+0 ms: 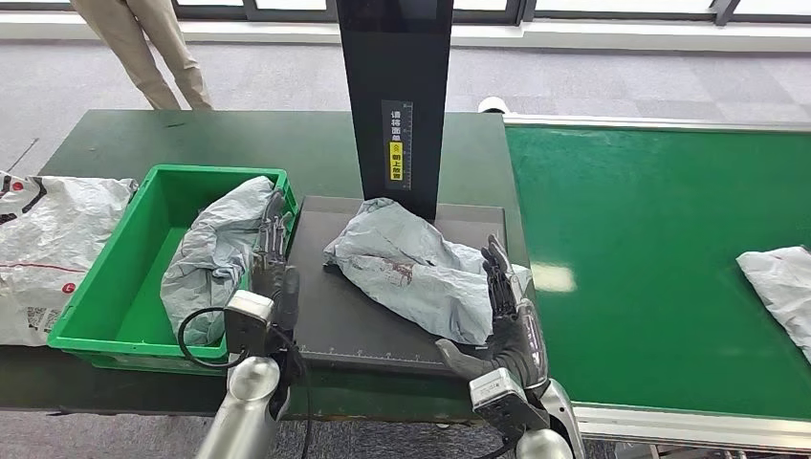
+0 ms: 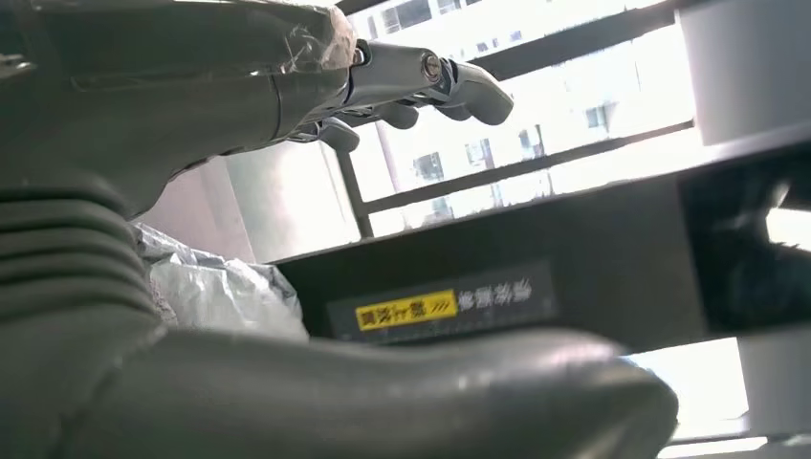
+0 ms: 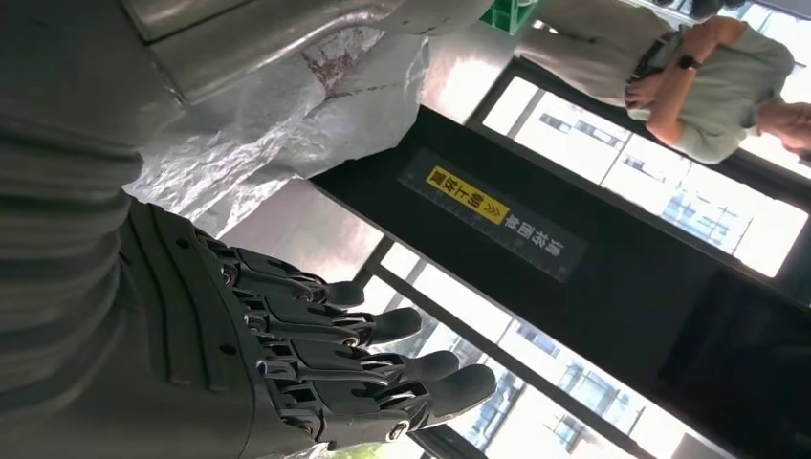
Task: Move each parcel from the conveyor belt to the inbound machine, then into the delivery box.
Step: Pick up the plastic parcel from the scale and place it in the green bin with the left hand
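In the green delivery box [image 1: 113,304] lies one crumpled grey parcel [image 1: 215,251].

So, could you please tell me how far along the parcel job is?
One grey parcel already lies in the green delivery box. Another sits on the inbound machine's platform, with the right hand open beside it, the left hand open too. A third parcel waits on the conveyor belt.

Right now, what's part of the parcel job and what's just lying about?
Job: grey parcel on inbound machine; grey parcel in green box; parcel on conveyor belt; right hand; left hand.
Lying about: white bags on table; person behind.
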Robot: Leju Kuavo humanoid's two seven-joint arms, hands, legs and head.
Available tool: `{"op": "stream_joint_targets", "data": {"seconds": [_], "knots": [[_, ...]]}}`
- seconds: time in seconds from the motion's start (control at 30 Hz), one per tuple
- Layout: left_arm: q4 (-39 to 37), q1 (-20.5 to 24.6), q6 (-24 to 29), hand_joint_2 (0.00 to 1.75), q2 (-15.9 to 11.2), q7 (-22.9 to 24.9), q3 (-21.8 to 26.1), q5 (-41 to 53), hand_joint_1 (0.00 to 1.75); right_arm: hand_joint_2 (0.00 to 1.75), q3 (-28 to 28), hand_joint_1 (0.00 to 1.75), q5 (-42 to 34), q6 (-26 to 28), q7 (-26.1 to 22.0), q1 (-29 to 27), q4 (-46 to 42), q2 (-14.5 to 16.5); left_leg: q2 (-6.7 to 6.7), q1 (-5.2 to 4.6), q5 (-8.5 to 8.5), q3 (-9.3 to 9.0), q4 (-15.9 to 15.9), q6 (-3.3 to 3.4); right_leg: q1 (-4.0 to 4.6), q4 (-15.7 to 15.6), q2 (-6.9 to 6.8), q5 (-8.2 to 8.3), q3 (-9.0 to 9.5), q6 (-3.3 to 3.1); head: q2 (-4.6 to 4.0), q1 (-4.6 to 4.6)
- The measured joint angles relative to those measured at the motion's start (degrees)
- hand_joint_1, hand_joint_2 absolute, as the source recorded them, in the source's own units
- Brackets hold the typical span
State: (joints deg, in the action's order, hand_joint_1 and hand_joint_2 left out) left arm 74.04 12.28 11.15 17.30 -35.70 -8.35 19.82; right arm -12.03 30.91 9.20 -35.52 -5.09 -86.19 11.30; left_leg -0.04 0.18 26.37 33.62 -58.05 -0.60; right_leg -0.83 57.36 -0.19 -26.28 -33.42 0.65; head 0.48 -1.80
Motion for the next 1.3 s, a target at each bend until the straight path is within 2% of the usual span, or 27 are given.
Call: {"op": "stream_joint_targets", "data": {"seconds": [0.13,0.3,0.47,0.7,0.83,0.97,1.3], "knots": [[-5.1,4.59,0.21,1.75,-0.17,6.49,-3.71,14.24,0.0,1.75,-1.11,0.0,0.45,-0.32,-1.45,-3.17,-6.27,-0.11,-0.02,-0.01,0.0,0.0,-0.01,0.0,-0.02,0.0,0.0,0.01,0.01,0.0,0.0,0.01],[-23.26,15.31,4.67,1.75,0.31,11.64,-8.21,26.25,0.0,1.75,-4.61,0.0,1.25,-2.05,-4.4,-3.84,-11.24,-0.54,0.06,-0.02,-0.05,-0.03,-0.02,-0.03,-0.02,0.01,0.09,0.13,-0.01,0.01,0.0,0.01],[-39.76,24.58,0.61,1.75,1.68,16.07,-11.65,32.32,0.0,1.75,-8.48,0.0,0.72,-3.37,-4.77,-2.91,-13.79,-1.56,0.06,-0.02,-0.1,-0.03,-0.02,-0.02,-0.02,0.02,0.13,0.17,0.0,0.0,0.0,0.01],[-49.44,27.73,-8.04,1.75,3.32,19.03,-17.01,34.83,0.0,1.75,-9.81,0.0,0.19,-6.12,-4.8,-0.71,-14.59,-1.9,0.05,-0.02,-0.08,0.0,-0.02,-0.01,-0.02,0.02,0.15,0.17,-0.01,0.0,0.0,0.01],[-51.69,28.01,-9.4,1.75,3.6,19.8,-19.56,34.73,0.0,1.75,-9.81,0.0,0.38,-7.17,-4.79,0.27,-14.77,-1.87,0.04,-0.01,-0.08,0.0,-0.01,-0.01,-0.01,0.02,0.1,0.16,0.01,0.0,0.0,0.01],[-53.17,28.66,-11.92,1.75,3.76,20.44,-21.57,34.94,1.75,1.75,-9.81,0.0,0.73,-7.84,-4.77,1.2,-14.77,-1.73,0.04,-0.01,-0.09,-0.04,-0.01,-0.01,-0.01,0.02,0.1,0.16,0.07,0.0,0.0,0.01],[-54.7,29.37,-11.87,1.75,3.84,20.75,-23.45,35.17,1.75,1.75,-9.81,0.0,0.03,-7.8,-4.76,3.32,-14.62,-1.53,0.01,-0.02,-0.09,-0.14,-0.01,0.0,-0.02,0.02,0.05,0.17,0.22,0.01,0.0,0.01]]}}
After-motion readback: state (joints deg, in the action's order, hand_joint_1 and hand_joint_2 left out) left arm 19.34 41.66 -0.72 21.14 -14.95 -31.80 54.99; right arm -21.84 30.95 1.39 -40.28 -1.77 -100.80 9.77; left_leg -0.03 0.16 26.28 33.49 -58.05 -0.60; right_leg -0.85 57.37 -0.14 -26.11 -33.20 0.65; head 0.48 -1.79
